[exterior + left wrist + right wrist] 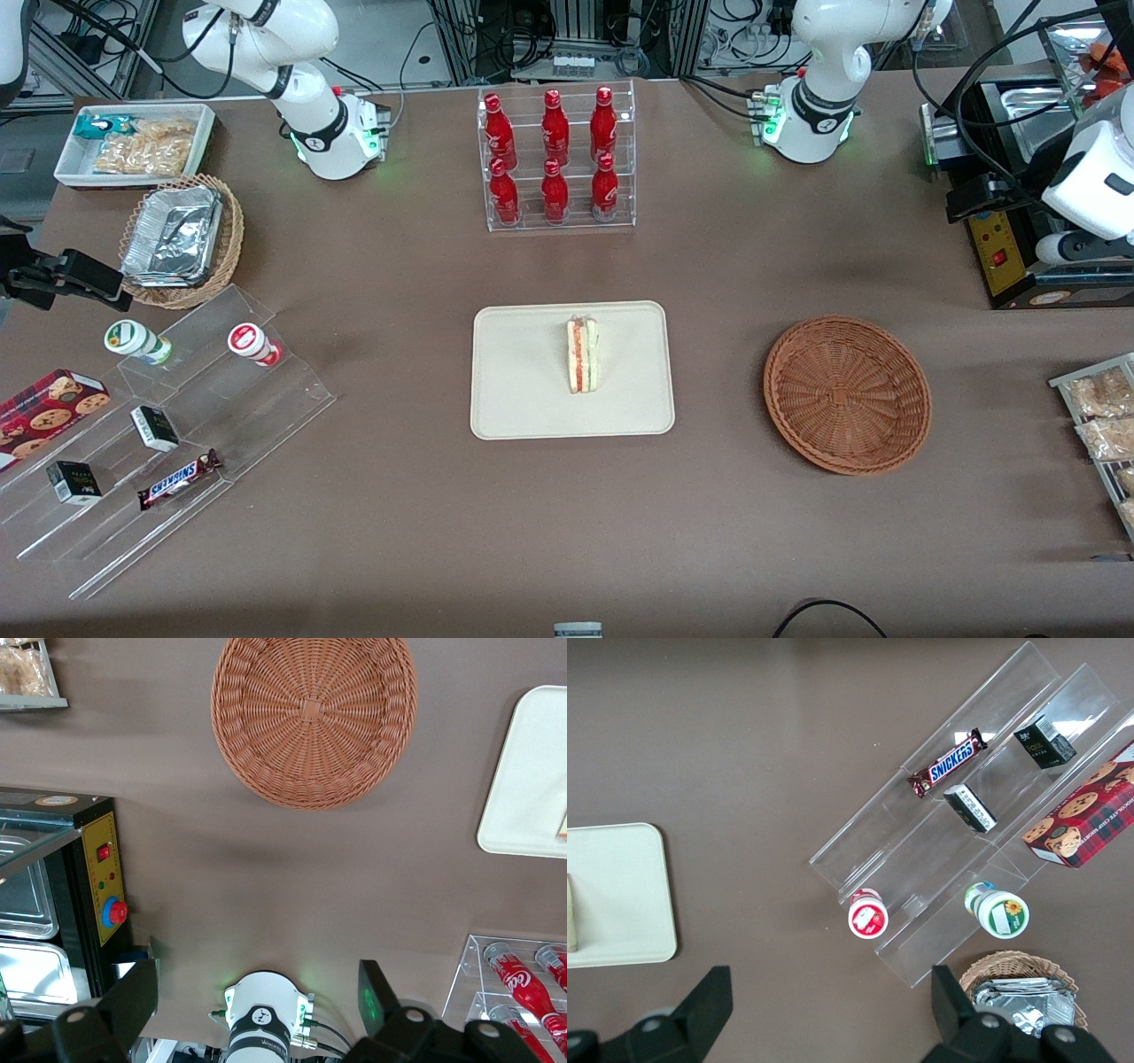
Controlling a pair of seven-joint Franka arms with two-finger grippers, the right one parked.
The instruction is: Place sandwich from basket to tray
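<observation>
Brown cloth covers the table (709, 549), where the small triangular white-bread sandwich (583, 355) lies on the flat cream rectangular tray (523, 381), beside it the round reddish-brown wicker basket (847, 394) holds nothing, and high above the left arm's gripper (257, 992) hangs with fingers (137, 992) spread open.

The sandwich (583, 355) is pale white bread with red-orange and green stripes along its cut edge. The tray (523, 390) is plain cream-beige. The basket (847, 394) is reddish-brown wicker, woven in rings around a small square centre. The table (709, 266) is flat brown. The gripper (257, 992), high above the table, has black fingers. The bottles (554, 155) are bright red with white lettering.
</observation>
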